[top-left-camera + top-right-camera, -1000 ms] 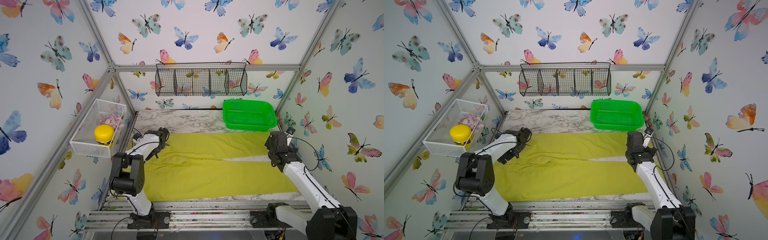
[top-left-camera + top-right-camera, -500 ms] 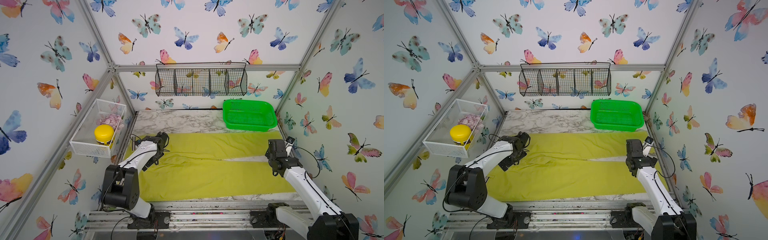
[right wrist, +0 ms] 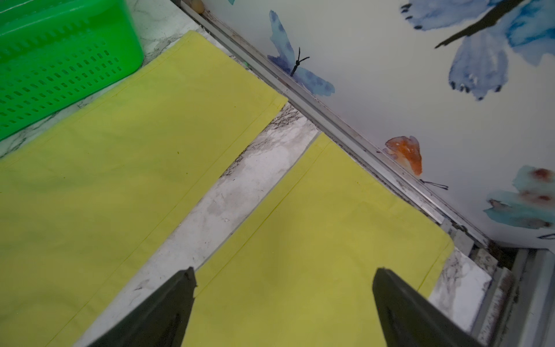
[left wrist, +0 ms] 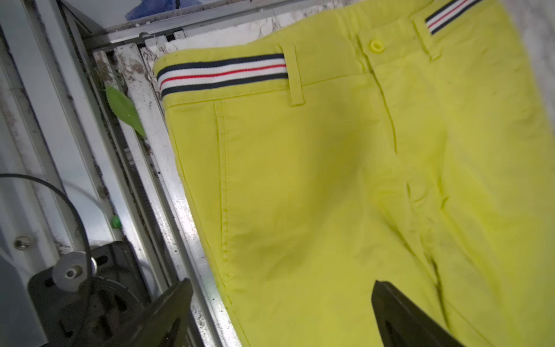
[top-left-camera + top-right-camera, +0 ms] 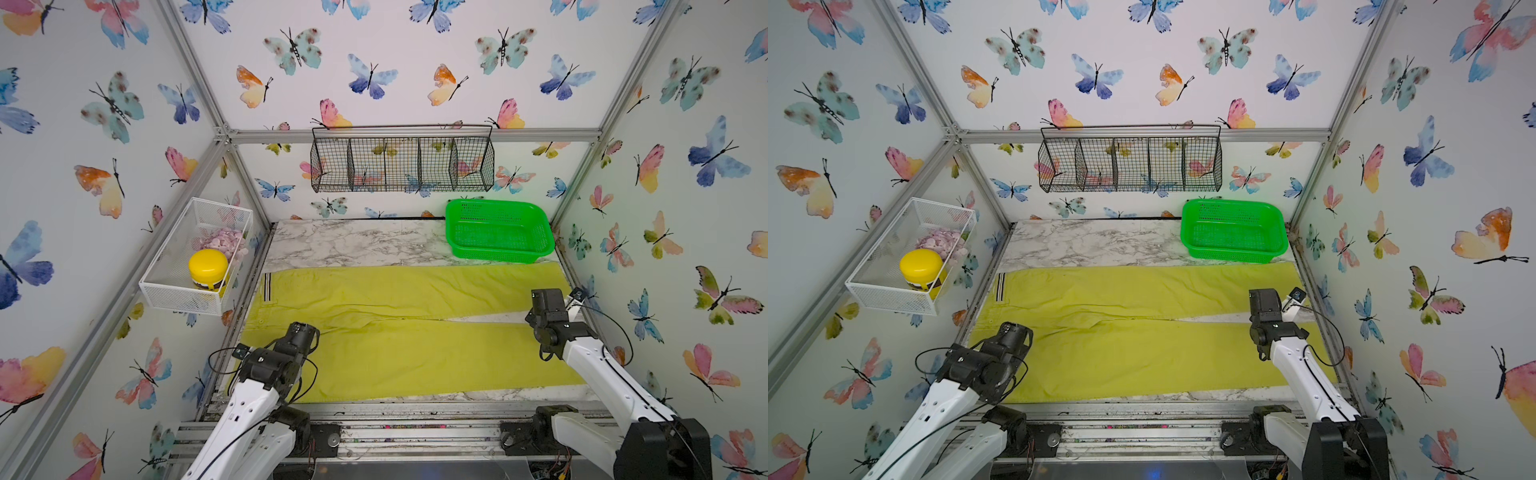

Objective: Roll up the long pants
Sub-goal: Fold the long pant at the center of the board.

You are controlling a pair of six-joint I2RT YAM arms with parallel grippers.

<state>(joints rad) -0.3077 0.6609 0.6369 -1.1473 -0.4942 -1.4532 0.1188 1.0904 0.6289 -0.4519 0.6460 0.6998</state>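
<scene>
Pants (image 5: 399,353) flat across table (image 5: 353,245), waistband left. Left gripper (image 4: 280,284) above hip, right gripper (image 3: 285,270) above cuff — both wide open, empty. Cloth looks soft, light; best pinched at a hem.

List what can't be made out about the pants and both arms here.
The long pants: near waistband corner covered by the left arm in both top views.
The left gripper: jaws hidden under its wrist in both top views; wrist view's edge shows only their tips.
The right gripper: likewise.
The yellow-lidded jar: label too small, behind white basket mesh.
</scene>
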